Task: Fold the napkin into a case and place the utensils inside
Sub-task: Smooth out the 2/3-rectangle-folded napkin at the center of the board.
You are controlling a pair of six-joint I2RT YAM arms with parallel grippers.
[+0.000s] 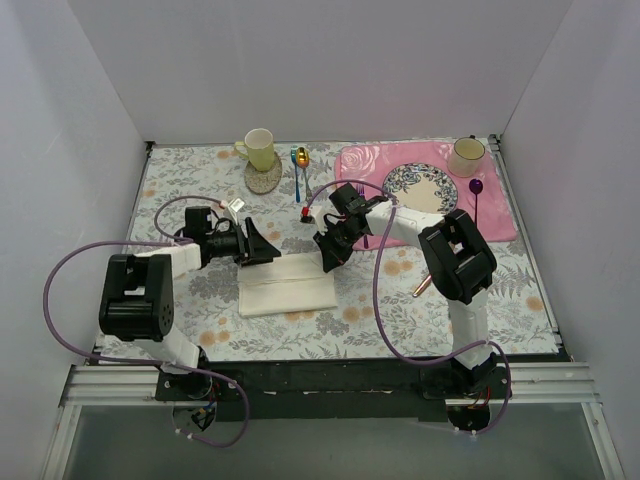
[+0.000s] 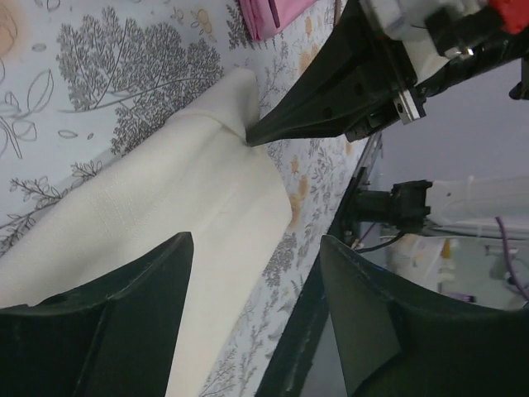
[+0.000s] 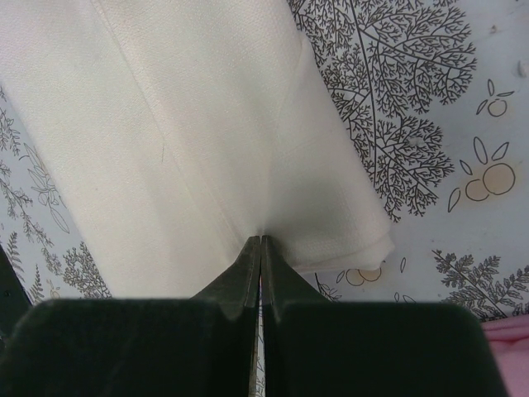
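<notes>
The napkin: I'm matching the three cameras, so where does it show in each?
Top external: napkin lies just below centre, between the arms.
Left wrist: napkin runs diagonally from lower left.
Right wrist: napkin fills the upper left.
Shared landmark: right gripper pinching its edge.

Black hands (image 1: 268,246), purple cables (image 1: 375,280), perhaps red button (image 1: 306,214)

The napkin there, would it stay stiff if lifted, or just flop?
Probably floppy: the napkin puckers where the right end effector pinches it. Likely light and thin, since its folded layers lie nearly flat. Pushed, it would likely bunch up, not slide or roll.
</notes>
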